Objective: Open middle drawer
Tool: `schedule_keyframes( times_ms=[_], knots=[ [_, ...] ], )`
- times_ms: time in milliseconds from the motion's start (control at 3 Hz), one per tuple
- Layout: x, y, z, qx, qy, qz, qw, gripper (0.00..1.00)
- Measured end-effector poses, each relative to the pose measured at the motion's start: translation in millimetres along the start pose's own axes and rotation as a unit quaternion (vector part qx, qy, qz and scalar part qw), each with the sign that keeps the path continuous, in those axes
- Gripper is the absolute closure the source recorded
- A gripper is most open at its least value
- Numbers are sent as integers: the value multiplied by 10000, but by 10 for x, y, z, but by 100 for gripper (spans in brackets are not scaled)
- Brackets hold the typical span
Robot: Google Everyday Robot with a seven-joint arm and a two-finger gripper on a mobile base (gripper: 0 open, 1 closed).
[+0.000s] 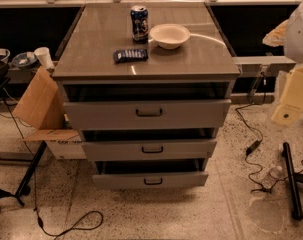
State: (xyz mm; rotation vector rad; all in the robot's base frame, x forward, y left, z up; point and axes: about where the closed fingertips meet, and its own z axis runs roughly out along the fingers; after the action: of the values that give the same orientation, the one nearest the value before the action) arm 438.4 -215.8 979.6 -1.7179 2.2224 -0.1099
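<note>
The grey cabinet (146,69) stands in the middle of the camera view with three drawers. The middle drawer (116,150) has a low flat front and a small dark bar handle (152,149) at its centre. It stands a little way out, with a dark gap above its front. The taller top drawer (106,115) and the bottom drawer (121,180) also stand slightly out. My open gripper is in view below a white rounded part of the arm (301,29) at the right edge, well away from the drawers.
On the cabinet top are a blue can (139,23), a white bowl (169,35) and a dark packet (130,55). A cardboard box (38,109) leans at the cabinet's left. Cables (251,149), a black pole (292,179) and a bottle (273,176) lie on the floor at the right.
</note>
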Motion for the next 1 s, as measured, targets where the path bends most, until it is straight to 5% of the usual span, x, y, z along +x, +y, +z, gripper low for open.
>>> schedule_keyframes(
  times_ms=[667, 1000],
  knots=[
    [-7, 64, 247, -73, -175, -152, 9997, 0],
    [-6, 214, 809, -368, -501, -500, 9968, 0]
  ],
)
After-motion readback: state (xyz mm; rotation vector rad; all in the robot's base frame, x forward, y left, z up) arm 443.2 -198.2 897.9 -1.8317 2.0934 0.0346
